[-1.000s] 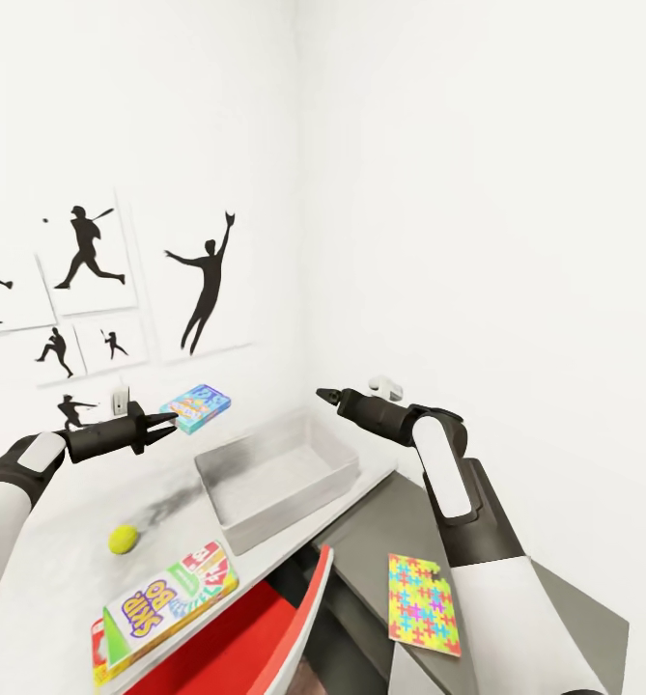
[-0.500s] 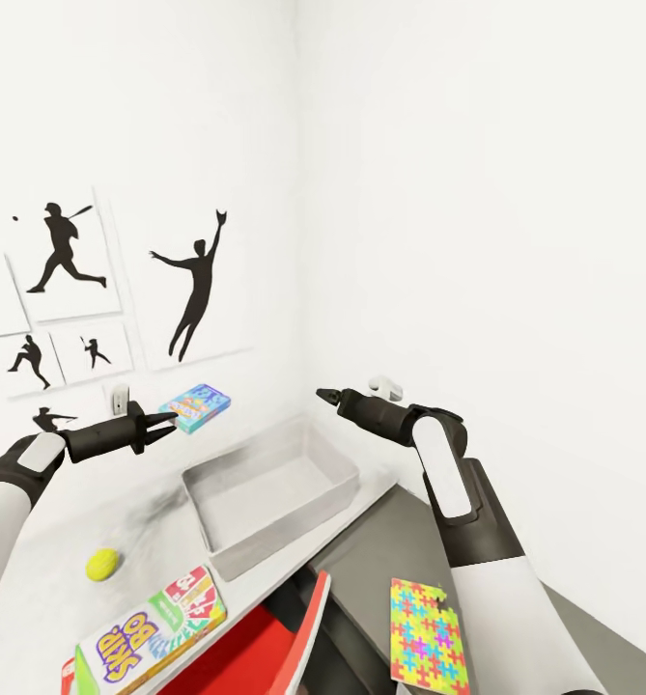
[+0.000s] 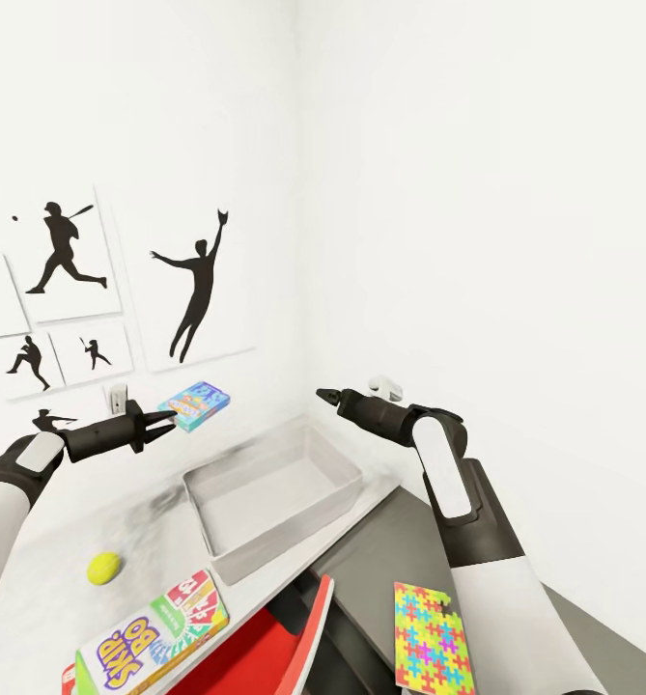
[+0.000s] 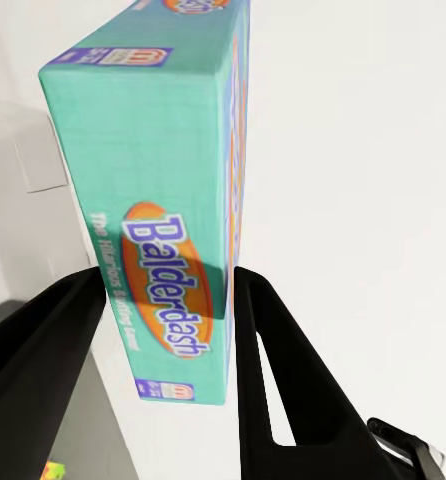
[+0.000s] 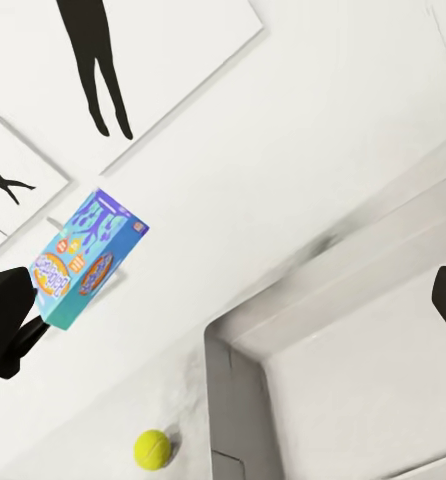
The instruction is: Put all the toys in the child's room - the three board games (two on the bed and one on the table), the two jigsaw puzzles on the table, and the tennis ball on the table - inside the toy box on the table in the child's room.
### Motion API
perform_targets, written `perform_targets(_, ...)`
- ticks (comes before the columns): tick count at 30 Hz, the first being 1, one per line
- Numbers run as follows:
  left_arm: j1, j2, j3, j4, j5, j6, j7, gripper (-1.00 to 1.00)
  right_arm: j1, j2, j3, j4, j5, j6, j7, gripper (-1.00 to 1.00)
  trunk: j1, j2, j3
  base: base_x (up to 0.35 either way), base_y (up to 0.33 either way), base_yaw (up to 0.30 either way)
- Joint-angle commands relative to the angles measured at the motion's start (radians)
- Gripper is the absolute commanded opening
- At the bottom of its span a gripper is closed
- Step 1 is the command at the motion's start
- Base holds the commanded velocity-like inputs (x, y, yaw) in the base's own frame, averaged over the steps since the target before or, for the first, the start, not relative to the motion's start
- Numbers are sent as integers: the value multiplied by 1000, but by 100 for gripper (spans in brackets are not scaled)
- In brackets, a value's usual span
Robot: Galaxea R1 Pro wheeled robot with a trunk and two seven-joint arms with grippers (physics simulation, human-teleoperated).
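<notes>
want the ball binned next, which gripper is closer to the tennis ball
Left. The left gripper, shut on the light blue board game, hangs above and just beyond the tennis ball. The right gripper is farther, past the toy box.

Teal game box [image 4: 173, 200] — yellow-green ball [image 3: 103, 569]

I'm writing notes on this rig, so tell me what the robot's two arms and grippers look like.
Both arms have glossy white shells over black joints, narrowing to dark grey-black wrists. The right arm carries a long white panel on its dark forearm. The left gripper and right gripper are matt black with two slim, pointed fingers. No cables or markings show.
</notes>
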Motion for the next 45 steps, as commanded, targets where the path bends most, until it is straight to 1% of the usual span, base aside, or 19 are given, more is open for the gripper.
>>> perform_targets(1, -1, 0, 6, 1, -8, 3, -7, -100, 0, 0, 0, -1, -11, 3, -10, 100, 0, -1, -1, 1, 2, 0)
perform_targets(29, -1, -3, 4, 1, -8, 3, -9, -100, 0, 0, 0, -1, -11, 3, -10, 100, 0, -1, -1, 0, 24, 0)
perform_targets(45, -1, -3, 5, 1, -8, 3, -12, -100, 0, 0, 1, -1, -11, 3, -10, 100, 0, -1, -1, 43, 0, 0)
